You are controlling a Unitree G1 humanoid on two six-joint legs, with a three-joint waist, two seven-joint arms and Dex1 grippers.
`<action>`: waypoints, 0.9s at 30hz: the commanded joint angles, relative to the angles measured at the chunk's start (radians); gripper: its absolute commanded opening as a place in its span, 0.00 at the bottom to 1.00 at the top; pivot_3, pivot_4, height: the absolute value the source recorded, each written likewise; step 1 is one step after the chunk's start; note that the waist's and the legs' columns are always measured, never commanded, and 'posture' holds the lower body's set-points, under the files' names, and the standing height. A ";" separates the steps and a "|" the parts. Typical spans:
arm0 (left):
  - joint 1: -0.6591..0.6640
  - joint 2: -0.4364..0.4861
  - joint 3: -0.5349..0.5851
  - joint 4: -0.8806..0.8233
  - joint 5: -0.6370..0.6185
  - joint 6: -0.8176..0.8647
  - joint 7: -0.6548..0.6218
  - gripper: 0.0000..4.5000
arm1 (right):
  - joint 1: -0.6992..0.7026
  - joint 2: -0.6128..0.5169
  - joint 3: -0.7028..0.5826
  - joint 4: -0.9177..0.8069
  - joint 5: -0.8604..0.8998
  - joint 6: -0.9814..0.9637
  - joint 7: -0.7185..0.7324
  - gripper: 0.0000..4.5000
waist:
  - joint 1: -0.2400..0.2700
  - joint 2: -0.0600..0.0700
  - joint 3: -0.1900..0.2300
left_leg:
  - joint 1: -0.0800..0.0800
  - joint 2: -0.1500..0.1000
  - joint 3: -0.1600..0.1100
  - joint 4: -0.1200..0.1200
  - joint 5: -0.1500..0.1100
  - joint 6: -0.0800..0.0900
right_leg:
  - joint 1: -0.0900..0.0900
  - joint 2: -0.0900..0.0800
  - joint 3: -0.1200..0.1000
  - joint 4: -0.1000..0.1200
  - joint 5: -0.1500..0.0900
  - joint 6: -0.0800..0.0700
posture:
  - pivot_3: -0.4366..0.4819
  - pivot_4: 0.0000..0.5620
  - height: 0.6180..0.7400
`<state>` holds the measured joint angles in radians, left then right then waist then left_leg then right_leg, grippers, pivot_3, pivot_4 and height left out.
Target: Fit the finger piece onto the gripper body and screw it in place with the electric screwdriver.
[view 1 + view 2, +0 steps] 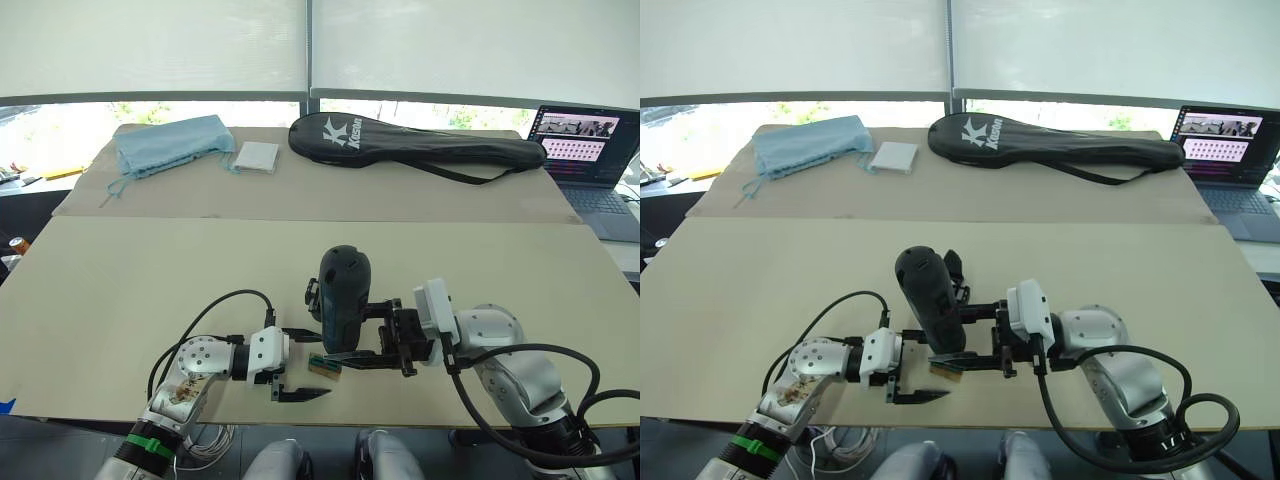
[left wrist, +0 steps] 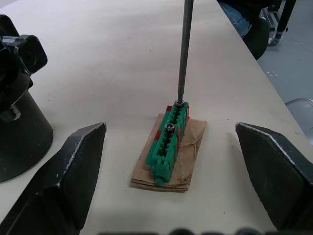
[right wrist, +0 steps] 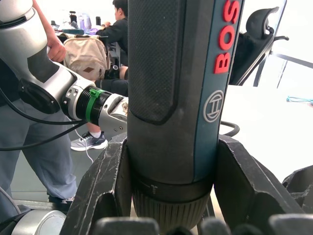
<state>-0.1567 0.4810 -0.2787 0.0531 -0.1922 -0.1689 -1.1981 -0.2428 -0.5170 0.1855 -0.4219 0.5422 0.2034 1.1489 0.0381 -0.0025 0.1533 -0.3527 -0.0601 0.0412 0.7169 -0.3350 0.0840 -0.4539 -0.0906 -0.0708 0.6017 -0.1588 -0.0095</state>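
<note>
My right gripper [image 1: 345, 335] is shut on the electric screwdriver [image 1: 343, 292], a thick black cylinder with red lettering [image 3: 227, 34], held upright near the table's front edge. Its thin metal bit [image 2: 184, 49] comes straight down with the tip on a small green block [image 2: 168, 137] that lies on a tan card. My left gripper [image 1: 322, 365] is open, one finger on each side of that block without touching it. The gripper body [image 2: 19, 98], black with a round base, stands just behind the screwdriver [image 1: 955, 275]. The finger piece is hidden from view.
On the far table lie a long black racket bag [image 1: 420, 145], a blue cloth [image 1: 170, 145] and a white square pad [image 1: 257, 156]. A laptop [image 1: 590, 150] stands open at the far right. The table's front edge runs just below my grippers. People sit behind me [image 3: 117, 29].
</note>
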 commanded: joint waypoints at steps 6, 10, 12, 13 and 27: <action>0.018 -0.009 -0.032 0.030 0.018 0.013 0.010 1.00 | -0.012 -0.003 -0.020 -0.030 0.013 -0.022 0.002 0.42 | 0.000 0.000 0.000 | 0.000 0.000 0.000 0.000 0.000 0.000 | 0.000 0.000 0.000 0.000 0.000 0.000 | 0.48 0.27 1.00; 0.028 0.005 -0.018 0.028 0.006 0.006 0.001 1.00 | -0.022 -0.007 -0.031 -0.060 0.038 -0.004 -0.005 0.42 | 0.000 0.000 0.000 | 0.000 0.000 0.000 0.000 0.000 0.000 | 0.000 0.000 0.000 0.000 0.000 0.000 | 0.48 0.27 1.00; 0.038 0.017 -0.006 0.025 -0.005 -0.001 -0.009 1.00 | -0.024 -0.006 -0.035 -0.070 0.053 0.004 -0.008 0.42 | -0.002 0.000 0.000 | 0.000 0.000 0.000 0.000 0.000 0.000 | 0.000 0.000 0.000 0.000 0.000 0.000 | 0.48 0.27 1.00; 0.044 0.022 0.004 0.020 -0.022 -0.004 -0.019 1.00 | -0.025 -0.006 -0.036 -0.073 0.056 0.004 -0.011 0.42 | -0.003 0.000 0.000 | 0.000 0.000 0.000 0.000 0.000 0.000 | 0.000 0.000 0.000 0.000 0.000 0.000 | 0.48 0.27 1.00; 0.066 0.086 0.128 -0.055 -0.199 0.011 -0.098 1.00 | -0.069 -0.021 -0.076 -0.117 0.120 0.042 -0.041 0.42 | -0.026 -0.001 0.000 | -0.001 0.001 0.000 -0.001 0.000 0.000 | -0.002 0.001 0.000 0.000 0.000 0.000 | 0.48 0.27 1.00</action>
<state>-0.0946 0.5601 -0.1709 0.0407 -0.3594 -0.1636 -1.2862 -0.2876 -0.5358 0.1460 -0.4834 0.6152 0.2462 1.1168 0.0120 -0.0032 0.1538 -0.3536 -0.0595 0.0412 0.7163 -0.3351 0.0838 -0.4558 -0.0901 -0.0708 0.6016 -0.1589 -0.0097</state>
